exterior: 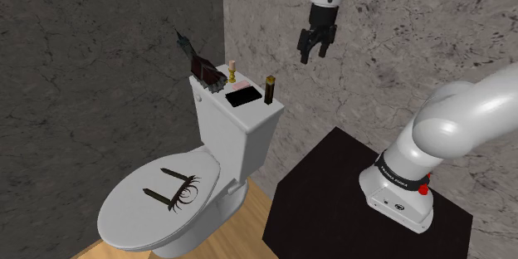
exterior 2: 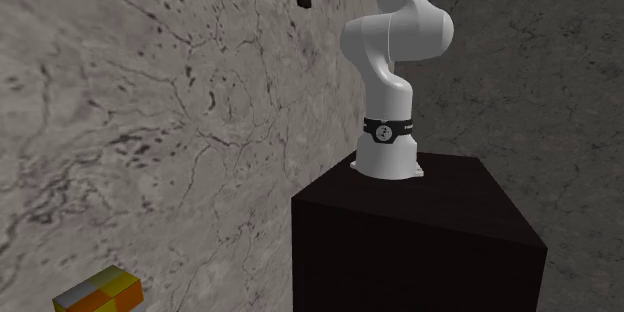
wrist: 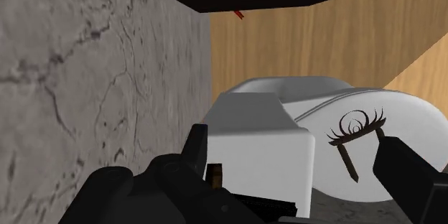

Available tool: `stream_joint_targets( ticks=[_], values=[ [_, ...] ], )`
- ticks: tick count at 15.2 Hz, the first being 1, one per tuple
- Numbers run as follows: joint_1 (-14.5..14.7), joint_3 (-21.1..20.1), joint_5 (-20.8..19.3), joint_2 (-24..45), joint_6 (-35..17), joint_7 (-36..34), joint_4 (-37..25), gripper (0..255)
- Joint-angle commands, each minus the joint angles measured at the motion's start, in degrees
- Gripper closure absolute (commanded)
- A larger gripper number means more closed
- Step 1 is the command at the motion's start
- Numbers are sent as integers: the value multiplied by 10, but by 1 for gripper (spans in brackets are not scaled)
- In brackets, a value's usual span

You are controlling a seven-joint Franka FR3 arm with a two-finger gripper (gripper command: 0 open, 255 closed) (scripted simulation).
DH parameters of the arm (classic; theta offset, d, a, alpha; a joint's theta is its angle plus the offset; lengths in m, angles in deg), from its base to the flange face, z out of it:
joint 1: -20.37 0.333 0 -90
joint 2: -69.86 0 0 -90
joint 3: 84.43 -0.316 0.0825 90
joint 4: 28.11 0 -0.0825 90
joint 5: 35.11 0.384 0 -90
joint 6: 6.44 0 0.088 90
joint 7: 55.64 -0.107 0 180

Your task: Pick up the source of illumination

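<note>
The gripper [exterior: 311, 55] is being held with fingers apart, clasping nothing, well above the glossy white toilet tank [exterior: 249, 133]. The task's thing, a slim dark cylinder [exterior: 270, 89] with a gold top, is being seen upright on the tank lid, at its end toward the shoulder view's right. Also being carried on the lid are 1 flat black rectangle [exterior: 243, 98], 1 small pink-and-yellow piece [exterior: 234, 70] and 1 dark reddish spiky item [exterior: 202, 65]. The walls [exterior: 100, 66] are being shown as grey veined stone and the floor [exterior: 249, 216] as wood.

Grey veined walls [exterior: 83, 75], wooden floor [exterior: 253, 216], white toilet [exterior: 241, 137]
</note>
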Motion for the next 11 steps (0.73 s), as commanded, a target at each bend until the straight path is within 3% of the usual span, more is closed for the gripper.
stream_joint_targets(
  ticks=[1,11],
  values=[
    [-3,1,-3,45,-44,-2,-6,0],
    [-15,9,-15,261,-187,-18,-96,0]
  ],
)
